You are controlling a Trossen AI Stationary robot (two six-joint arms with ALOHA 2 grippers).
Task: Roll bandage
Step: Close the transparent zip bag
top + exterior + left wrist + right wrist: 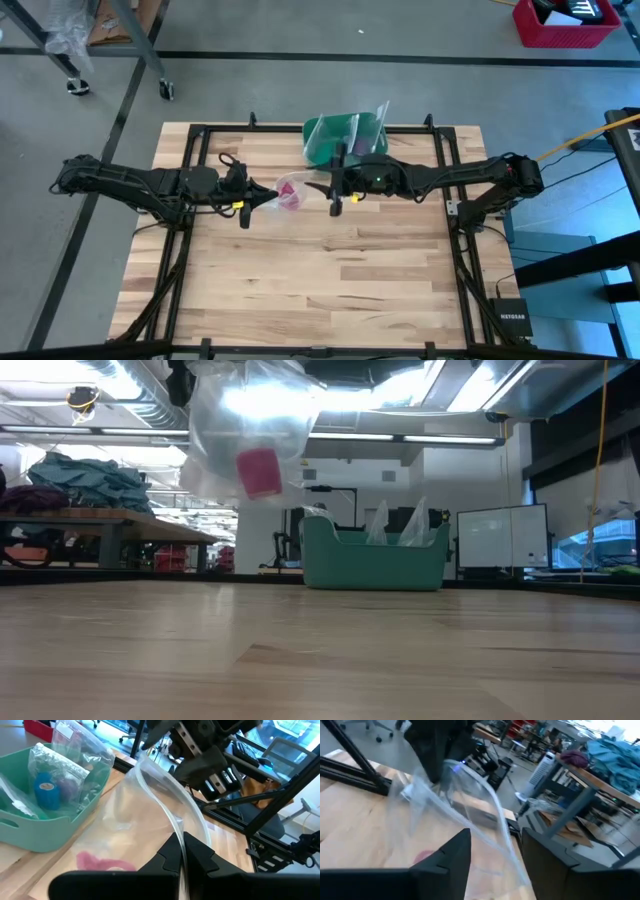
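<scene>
The bandage (293,200) is a small pink roll inside a clear plastic bag (292,188), held above the table's middle. It also shows in the low view (260,471) and the left wrist view (100,861). My left gripper (265,198) is shut on the bag from the table's left side. My right gripper (319,186) is at the bag's right side. Its fingers stand apart in the right wrist view (492,855), with the bag's rim (504,837) running between them. My left gripper pinches the bag's rim (181,851) between its two shut fingers, coming about level from the table's left. The bag (250,430) is clear of the table and sags below the fingers, with the pink roll low inside it. My right gripper has the rim between its open fingers; whether they touch it I cannot tell.
A green plastic bowl (345,140) with more clear bags and a blue roll (46,790) stands at the table's far edge, just behind the right gripper. A dark frame (200,130) runs around the wooden table top.
</scene>
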